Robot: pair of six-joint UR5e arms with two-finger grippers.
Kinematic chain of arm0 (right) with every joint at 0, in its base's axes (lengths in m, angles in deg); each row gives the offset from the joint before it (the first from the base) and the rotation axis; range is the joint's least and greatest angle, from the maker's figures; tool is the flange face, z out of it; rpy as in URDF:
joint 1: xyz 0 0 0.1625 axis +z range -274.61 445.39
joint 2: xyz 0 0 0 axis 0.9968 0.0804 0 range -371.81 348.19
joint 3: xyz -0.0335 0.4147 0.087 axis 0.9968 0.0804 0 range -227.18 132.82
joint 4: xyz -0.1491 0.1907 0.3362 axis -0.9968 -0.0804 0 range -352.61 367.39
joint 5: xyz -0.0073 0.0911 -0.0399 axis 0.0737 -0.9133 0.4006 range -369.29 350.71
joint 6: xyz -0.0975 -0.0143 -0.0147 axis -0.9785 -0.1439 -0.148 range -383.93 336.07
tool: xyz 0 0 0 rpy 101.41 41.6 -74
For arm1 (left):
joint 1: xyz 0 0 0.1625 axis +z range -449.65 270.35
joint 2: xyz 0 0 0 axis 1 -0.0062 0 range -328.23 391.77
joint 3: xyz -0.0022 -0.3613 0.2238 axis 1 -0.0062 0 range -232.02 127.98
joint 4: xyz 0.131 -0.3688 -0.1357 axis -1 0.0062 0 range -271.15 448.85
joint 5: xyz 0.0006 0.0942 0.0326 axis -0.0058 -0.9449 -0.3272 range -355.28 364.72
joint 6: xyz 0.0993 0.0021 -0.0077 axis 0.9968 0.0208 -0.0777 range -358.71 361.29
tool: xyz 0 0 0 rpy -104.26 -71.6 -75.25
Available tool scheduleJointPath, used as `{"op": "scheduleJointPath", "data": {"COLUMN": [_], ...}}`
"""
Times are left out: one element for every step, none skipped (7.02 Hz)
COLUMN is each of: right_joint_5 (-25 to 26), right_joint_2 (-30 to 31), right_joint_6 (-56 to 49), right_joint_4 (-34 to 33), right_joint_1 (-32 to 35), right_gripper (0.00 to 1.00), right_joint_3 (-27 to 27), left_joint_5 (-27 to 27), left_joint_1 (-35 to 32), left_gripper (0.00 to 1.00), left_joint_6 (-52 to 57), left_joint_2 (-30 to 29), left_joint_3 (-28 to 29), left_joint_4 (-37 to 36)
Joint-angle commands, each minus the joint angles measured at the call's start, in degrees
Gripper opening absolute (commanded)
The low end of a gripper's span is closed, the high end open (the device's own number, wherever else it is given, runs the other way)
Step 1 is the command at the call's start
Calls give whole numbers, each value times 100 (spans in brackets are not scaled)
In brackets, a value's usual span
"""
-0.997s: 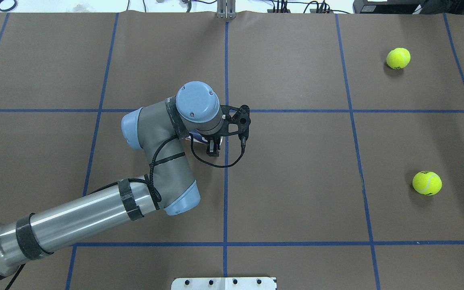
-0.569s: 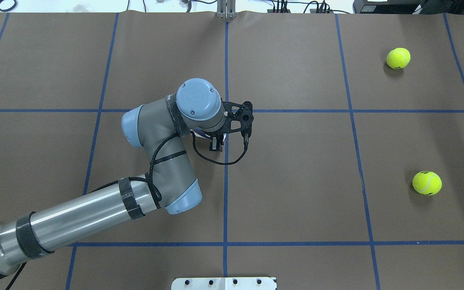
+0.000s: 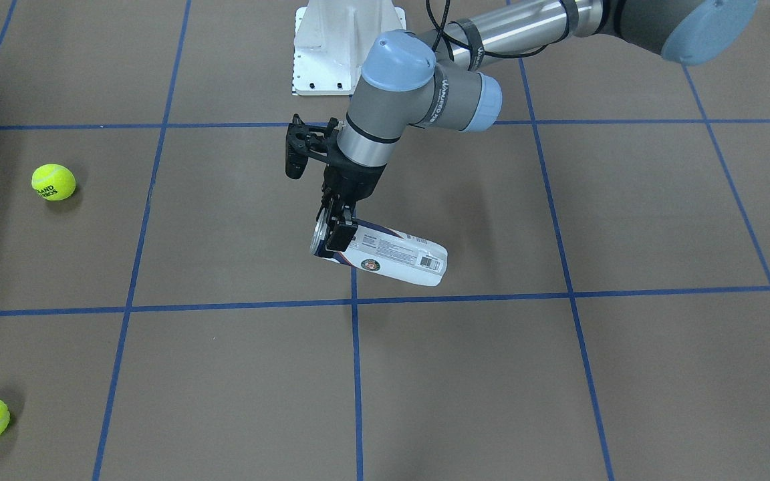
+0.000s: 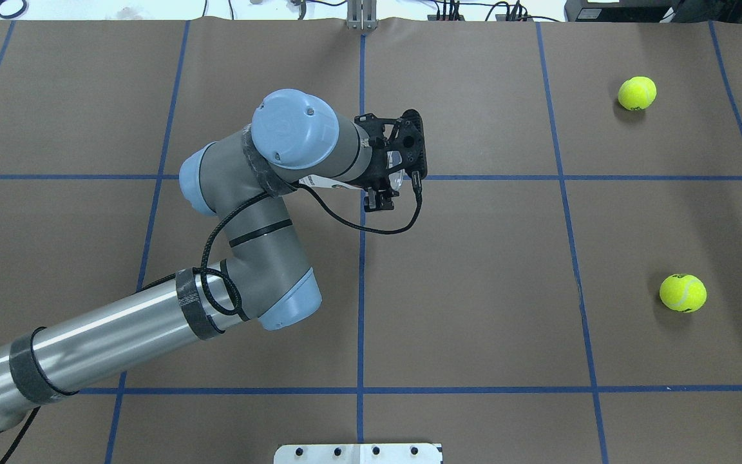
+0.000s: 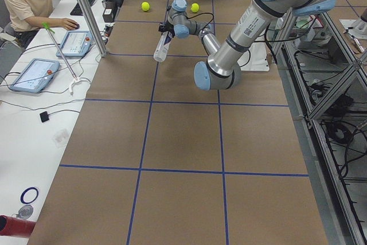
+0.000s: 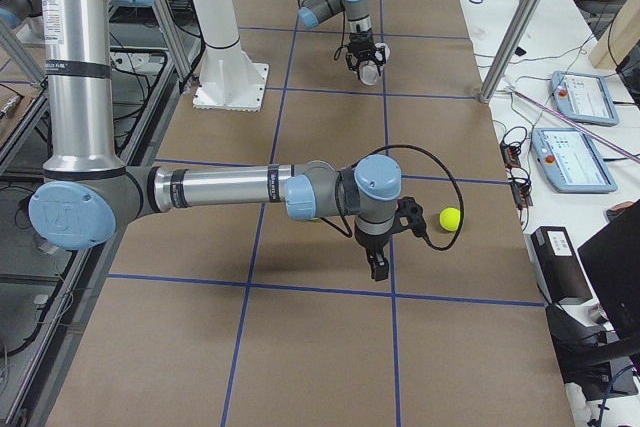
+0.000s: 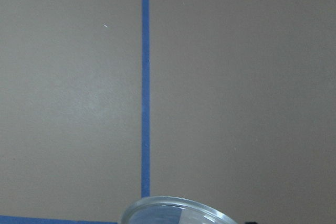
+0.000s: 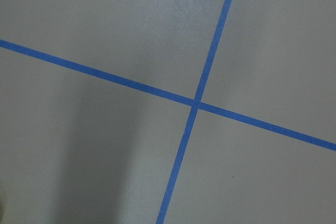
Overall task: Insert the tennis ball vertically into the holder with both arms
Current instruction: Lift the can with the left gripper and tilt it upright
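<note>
From the front, left gripper tight on holder, probably airborne; overhead, mostly hidden.

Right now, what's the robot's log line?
left gripper: shut on holder | holder: tilted | right gripper: empty, cannot tell if open or shut | tennis balls: both loose

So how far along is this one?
Done: the left tool grips the tube at its open end. In hand: standing it up. It is slanted, not upright yet. Left: the far ball and the near ball lie untouched on the table. The right tool sees only table and tape in its wrist view, so picking a ball and dropping it in remain.
</note>
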Motion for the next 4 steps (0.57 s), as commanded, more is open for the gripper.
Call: {"op": "scheduleJointPath", "data": {"right_joint_5": [0, 0, 9, 9], "right_joint_2": [0, 0, 0, -9], "right_joint_6": [0, 0, 0, 0], "right_joint_4": [0, 0, 9, 9], "right_joint_1": [0, 0, 0, 0], "right_gripper": [100, 100, 100, 100], "right_joint_3": [0, 0, 0, 0], "left_joint_5": [-10, -227, -482, -867], "left_joint_1": [-32, -32, -32, -32], "left_gripper": [69, 69, 69, 69], "left_joint_6": [-1800, -2489, -3157, -3608], "left_joint_2": [34, 95, 148, 235], "left_joint_3": [-28, -11, -2, 15], "left_joint_4": [1357, 2173, 2816, 3545]}}
